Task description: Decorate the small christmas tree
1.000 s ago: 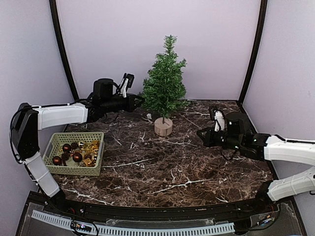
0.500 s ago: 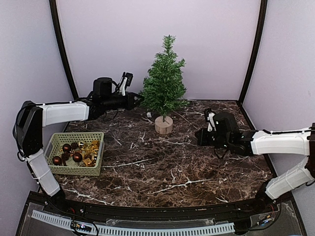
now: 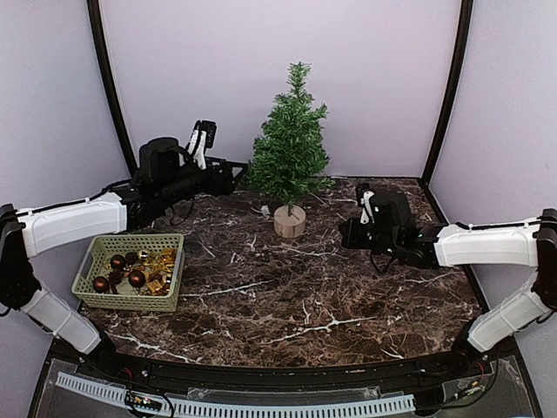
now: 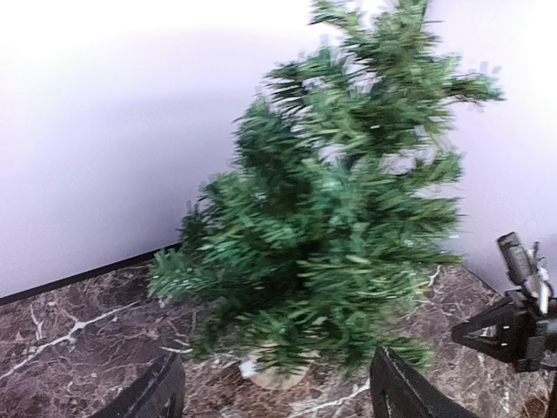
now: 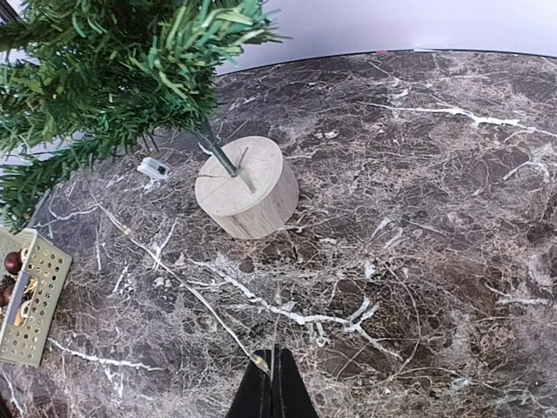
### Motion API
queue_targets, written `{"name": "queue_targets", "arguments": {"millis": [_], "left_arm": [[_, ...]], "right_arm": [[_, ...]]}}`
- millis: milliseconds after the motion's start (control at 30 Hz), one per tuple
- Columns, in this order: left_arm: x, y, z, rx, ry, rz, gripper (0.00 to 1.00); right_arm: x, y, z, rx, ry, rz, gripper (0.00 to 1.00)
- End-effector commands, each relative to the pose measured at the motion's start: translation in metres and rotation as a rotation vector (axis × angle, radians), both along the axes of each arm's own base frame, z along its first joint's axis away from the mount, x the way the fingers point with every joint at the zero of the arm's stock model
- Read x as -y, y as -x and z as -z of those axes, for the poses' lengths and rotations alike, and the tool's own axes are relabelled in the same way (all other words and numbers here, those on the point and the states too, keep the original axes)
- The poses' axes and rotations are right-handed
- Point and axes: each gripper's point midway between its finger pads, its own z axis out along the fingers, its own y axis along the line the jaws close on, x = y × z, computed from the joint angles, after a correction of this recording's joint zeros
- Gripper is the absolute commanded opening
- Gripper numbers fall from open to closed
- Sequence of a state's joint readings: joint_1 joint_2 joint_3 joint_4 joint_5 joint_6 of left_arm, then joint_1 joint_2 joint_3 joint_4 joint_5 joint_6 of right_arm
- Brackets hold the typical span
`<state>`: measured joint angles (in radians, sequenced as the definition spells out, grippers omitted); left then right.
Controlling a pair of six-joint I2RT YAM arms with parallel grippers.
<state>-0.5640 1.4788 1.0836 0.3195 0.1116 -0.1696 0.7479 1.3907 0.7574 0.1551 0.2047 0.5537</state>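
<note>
The small christmas tree (image 3: pixel 290 148) stands at the back centre on its round wooden base (image 3: pixel 289 223); its green branches fill the left wrist view (image 4: pixel 339 226). My left gripper (image 3: pixel 231 178) is just left of the tree's lower branches, open, its dark fingers (image 4: pixel 165 392) spread wide with nothing between them. My right gripper (image 3: pixel 347 235) is low over the table, right of the base (image 5: pixel 248 187). It is shut (image 5: pixel 277 383) on a thin light wire (image 5: pixel 174 274) that trails across the marble towards the tree.
A green basket (image 3: pixel 96 252) with dark red baubles and gold ornaments sits at the front left, and its corner shows in the right wrist view (image 5: pixel 30 305). A small white box (image 5: pixel 152 167) lies beside the tree base. Walls close in behind and at both sides.
My left gripper has opened and pulled back to the left, away from the branches. My right arm has moved left, closer to the tree base, staying shut.
</note>
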Motion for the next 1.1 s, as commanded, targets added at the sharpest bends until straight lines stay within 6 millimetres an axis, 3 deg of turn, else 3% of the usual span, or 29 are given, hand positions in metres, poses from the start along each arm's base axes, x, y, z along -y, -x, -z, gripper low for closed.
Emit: {"name": "queue_targets", "arguments": {"millis": [0,133,233,333,467,867,967,1067], "left_arm": [[0.020,0.036,0.001,-0.051,0.049,-0.023,0.76],[0.056,0.058,0.015,-0.154,0.158,0.059,0.76],[0.080,0.063,0.019,-0.201,0.205,0.103,0.76],[0.102,0.064,0.040,-0.265,0.205,0.130,0.76],[0.116,0.058,0.053,-0.310,0.219,0.126,0.78],[0.141,0.037,0.058,-0.306,0.248,0.133,0.84],[0.140,0.029,0.067,-0.316,0.225,0.095,0.71],[0.133,0.022,0.071,-0.317,0.204,0.033,0.45]], "right_arm": [[-0.008,-0.011,-0.019,0.048,-0.049,0.017,0.00],[-0.010,-0.012,-0.014,0.042,-0.046,0.016,0.00],[-0.011,-0.013,-0.008,0.035,-0.040,0.017,0.00],[-0.010,-0.013,-0.004,0.031,-0.034,0.020,0.00],[-0.007,-0.012,-0.003,0.033,-0.038,0.024,0.00],[-0.003,-0.011,0.002,0.026,-0.036,0.025,0.00],[-0.002,-0.012,0.001,0.028,-0.034,0.027,0.00],[-0.002,-0.011,-0.002,0.031,-0.029,0.025,0.00]]}}
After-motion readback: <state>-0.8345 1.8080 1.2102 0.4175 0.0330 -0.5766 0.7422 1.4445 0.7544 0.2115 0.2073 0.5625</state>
